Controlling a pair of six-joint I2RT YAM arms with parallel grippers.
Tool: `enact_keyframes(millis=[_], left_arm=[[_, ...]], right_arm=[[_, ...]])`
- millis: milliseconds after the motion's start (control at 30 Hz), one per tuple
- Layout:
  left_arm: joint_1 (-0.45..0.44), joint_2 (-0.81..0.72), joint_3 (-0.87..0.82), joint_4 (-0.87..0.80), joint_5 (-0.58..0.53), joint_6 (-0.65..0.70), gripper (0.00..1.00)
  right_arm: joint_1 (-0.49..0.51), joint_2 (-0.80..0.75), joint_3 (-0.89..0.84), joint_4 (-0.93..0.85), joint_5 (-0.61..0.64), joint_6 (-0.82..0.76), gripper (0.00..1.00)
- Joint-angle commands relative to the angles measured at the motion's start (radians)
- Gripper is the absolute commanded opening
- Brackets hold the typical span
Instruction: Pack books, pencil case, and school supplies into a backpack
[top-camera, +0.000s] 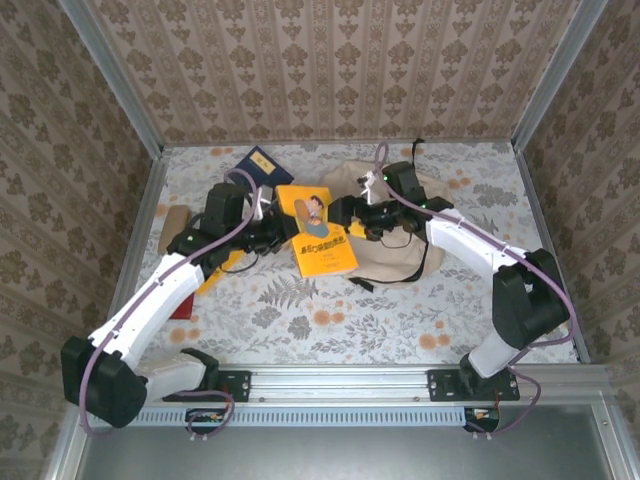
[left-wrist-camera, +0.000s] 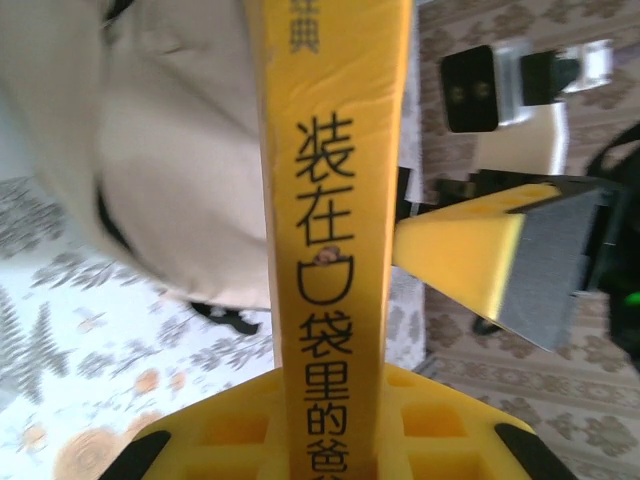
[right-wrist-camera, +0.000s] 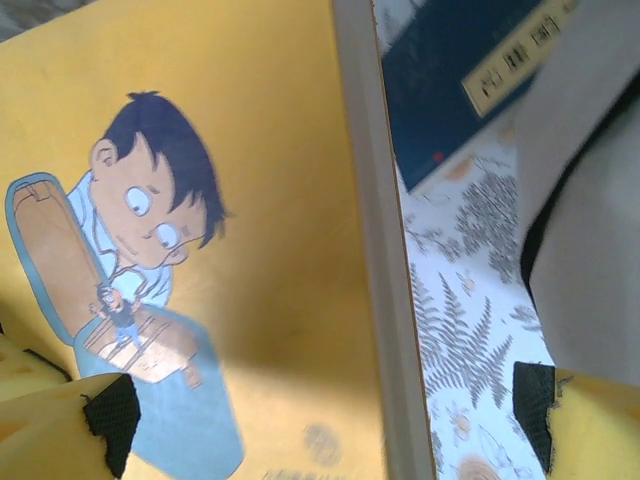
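Note:
A yellow book (top-camera: 320, 235) with a cartoon boy on its cover is tilted up off the table between the two arms. My left gripper (top-camera: 268, 215) is shut on its left side; in the left wrist view the spine (left-wrist-camera: 335, 200) runs up from between the yellow fingers (left-wrist-camera: 440, 430). My right gripper (top-camera: 352, 218) stands open at the book's right edge, its pads (right-wrist-camera: 110, 425) wide on either side of the cover (right-wrist-camera: 250, 250). The beige backpack (top-camera: 405, 245) lies just right of the book. A navy book (top-camera: 256, 164) lies behind it. The tan pencil case (top-camera: 172, 228) rests at the left.
A second yellow book (top-camera: 222, 270) and a red object (top-camera: 185, 305) lie partly under the left arm. Metal-framed walls enclose the floral tablecloth (top-camera: 330, 320) on three sides. Open room lies along the front of the table.

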Motion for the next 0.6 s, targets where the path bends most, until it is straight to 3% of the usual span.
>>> enact_keyframes(millis=[0,133,300,567], left_arm=[[0.002,0.020,0.095,0.138,0.138,-0.028,0.11],[0.003,0.059,0.124,0.240,0.208,-0.081,0.11],[0.011,0.085,0.145,0.262,0.234,-0.085,0.11],[0.055,0.092,0.115,0.249,0.227,-0.079,0.10]], right_arm=[[-0.034,0.010,-0.017,0.155,-0.203,0.046,1.00],[-0.056,0.071,-0.014,0.262,-0.272,0.122,1.00],[-0.054,0.044,-0.067,0.567,-0.369,0.308,1.00],[-0.055,-0.072,-0.087,0.530,-0.377,0.316,0.94]])
